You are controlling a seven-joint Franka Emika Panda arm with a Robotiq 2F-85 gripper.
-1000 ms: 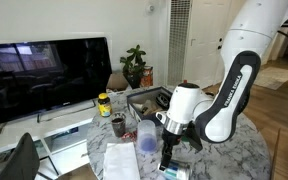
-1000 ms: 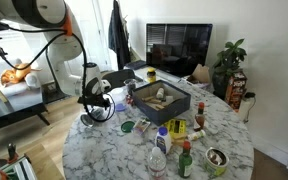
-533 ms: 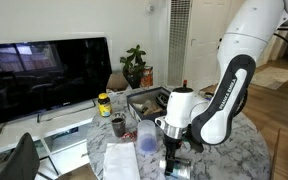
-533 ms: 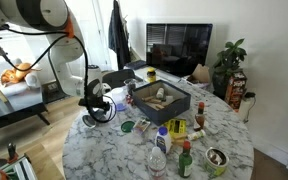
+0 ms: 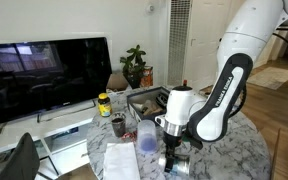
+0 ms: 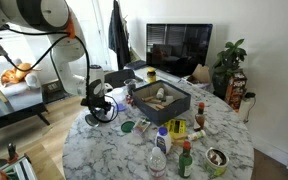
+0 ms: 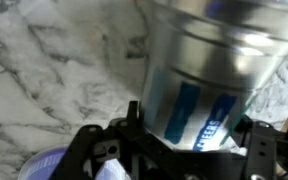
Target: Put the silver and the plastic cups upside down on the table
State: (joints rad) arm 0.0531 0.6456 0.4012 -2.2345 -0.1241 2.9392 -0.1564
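Observation:
The silver cup has blue stripes and the word "CHEERS". In the wrist view it fills the space between my fingers, with its wide rim pointing away from me over the marble table. My gripper is closing on the cup's narrow end. In both exterior views the gripper hangs low at the table, and the cup is right at the tabletop. A bluish plastic cup stands just beside the gripper; its rim shows in the wrist view.
A black tray with items stands mid-table. Bottles and jars cluster toward one edge. A dark cup and a white sheet lie near the plastic cup. A TV stands behind the table.
My gripper has sunk a little lower toward the tabletop around the silver cup and is starting to close on it. Nothing else has moved.

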